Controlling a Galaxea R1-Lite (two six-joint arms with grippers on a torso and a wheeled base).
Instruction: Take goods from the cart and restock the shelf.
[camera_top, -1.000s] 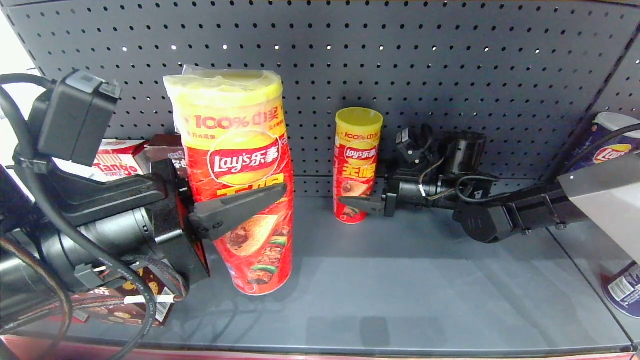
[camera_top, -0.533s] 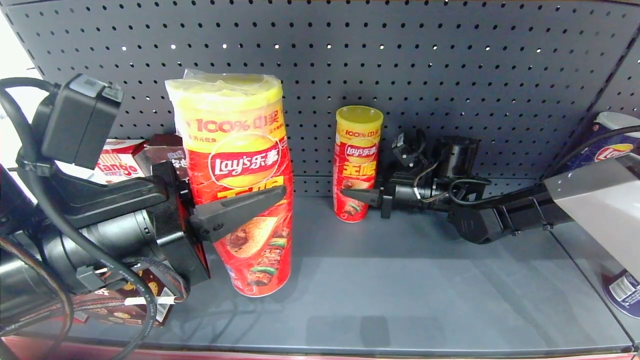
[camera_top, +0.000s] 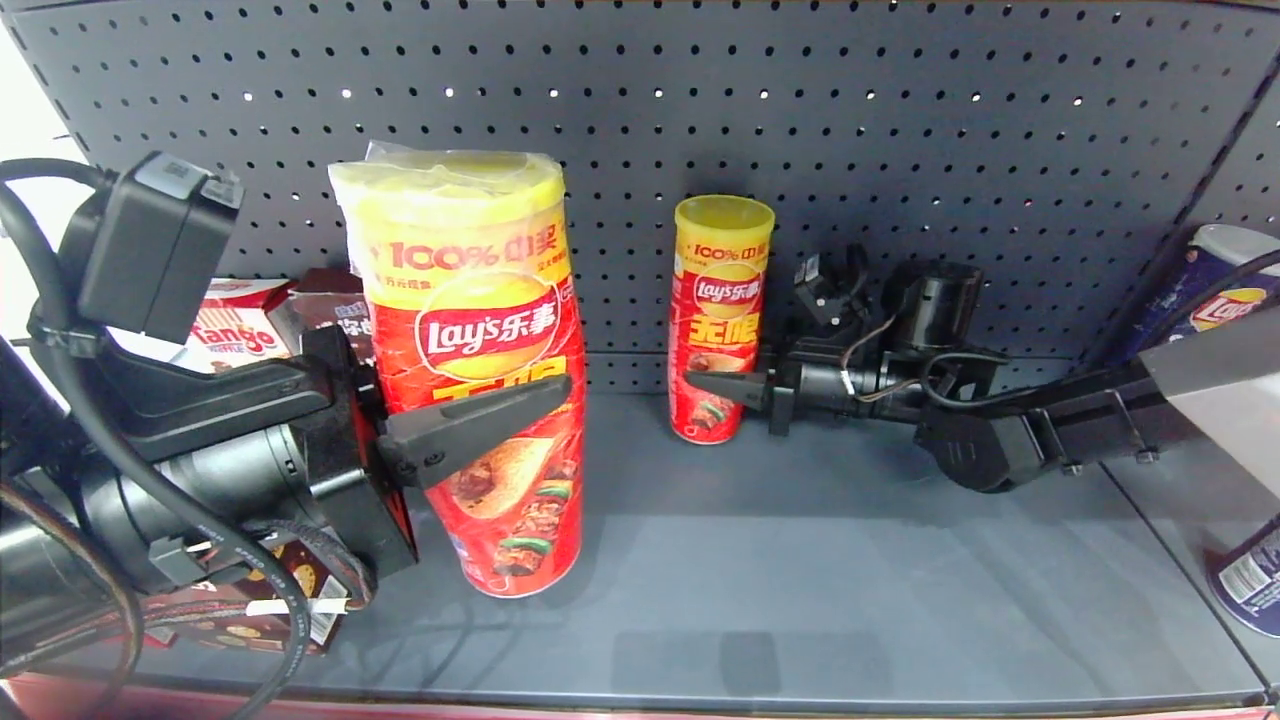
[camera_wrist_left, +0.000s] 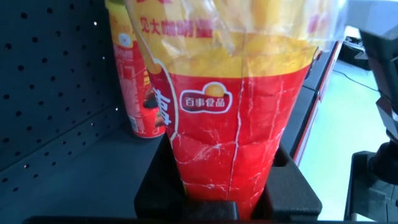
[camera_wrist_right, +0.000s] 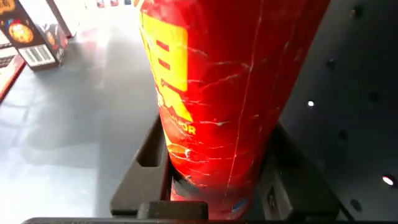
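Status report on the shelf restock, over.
Left pincer shut on near chip can. Right pincer shut on far chip can, by the pegboard. Snack boxes left, blue can right, both off to the sides.

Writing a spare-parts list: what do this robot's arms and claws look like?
Both arms are black. The left claw has flat, tapered black fingers on a round wrist, with a boxy black camera bearing a small code label and thick black cables looped around it. The right claw matches, with thin wires at the wrist and a pale grey cover farther back.
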